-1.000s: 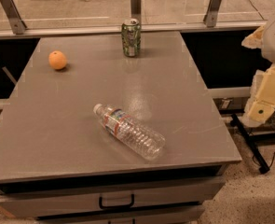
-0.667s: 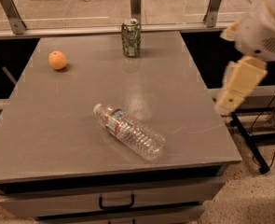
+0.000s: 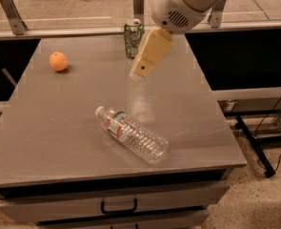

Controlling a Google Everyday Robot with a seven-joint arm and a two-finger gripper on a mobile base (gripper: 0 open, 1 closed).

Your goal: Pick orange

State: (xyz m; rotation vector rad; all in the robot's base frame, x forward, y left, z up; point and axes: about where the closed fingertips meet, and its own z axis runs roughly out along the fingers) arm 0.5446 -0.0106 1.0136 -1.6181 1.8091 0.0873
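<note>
The orange (image 3: 58, 61) is a small round fruit resting on the grey table (image 3: 59, 128) near its far left. My gripper (image 3: 140, 70) hangs from the white arm (image 3: 187, 4) above the middle of the table, just in front of the green can (image 3: 133, 31). It is well to the right of the orange and not touching it.
A clear plastic water bottle (image 3: 133, 134) lies on its side in the middle of the table, nearer the front. The green can stands upright at the far edge. A metal rail with posts (image 3: 9, 11) runs behind the table. Drawers with a black handle (image 3: 118, 207) are below.
My arm has swung left from beyond the table's right edge to above its middle, near the can. The orange, can and bottle have not moved.
</note>
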